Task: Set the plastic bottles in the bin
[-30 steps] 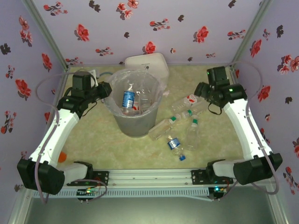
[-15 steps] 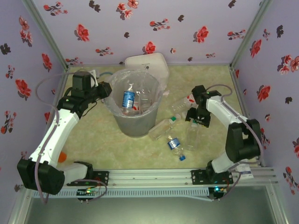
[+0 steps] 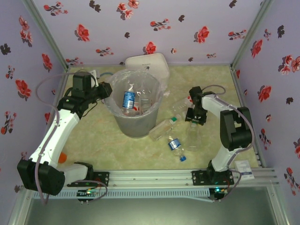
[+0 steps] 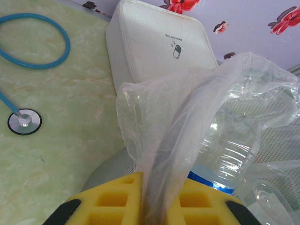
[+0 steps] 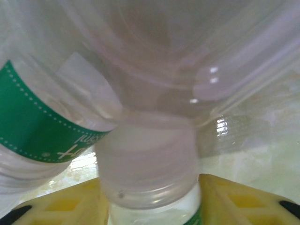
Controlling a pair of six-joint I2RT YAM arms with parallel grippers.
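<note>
While your left gripper (image 3: 104,90) sits at the left rim of the bin (image 3: 136,125), its yellow pads (image 4: 110,199) are pinched together on the clear bag (image 4: 187,108) lining it, with the film running up between them. A stethoscope (image 4: 24,122) lies on the table to its left, and a white container (image 3: 146,63) stands just behind the bin. Inside the bin you have a blue-label bottle (image 3: 128,99) among other clear ones. Right of the bin, loose on the table: a green-capped bottle (image 3: 163,129) near the bin's base, a small blue-capped bottle (image 3: 176,145) nearer you, a red-white label bottle (image 3: 183,105) further back. Your right gripper (image 3: 194,119) is down among these; another green-capped bottle (image 5: 147,159) has its neck between the fingers (image 5: 234,197), with a green-label bottle (image 5: 42,126) touching it on the left. You can't tell whether the fingers are clamped on it.
</note>
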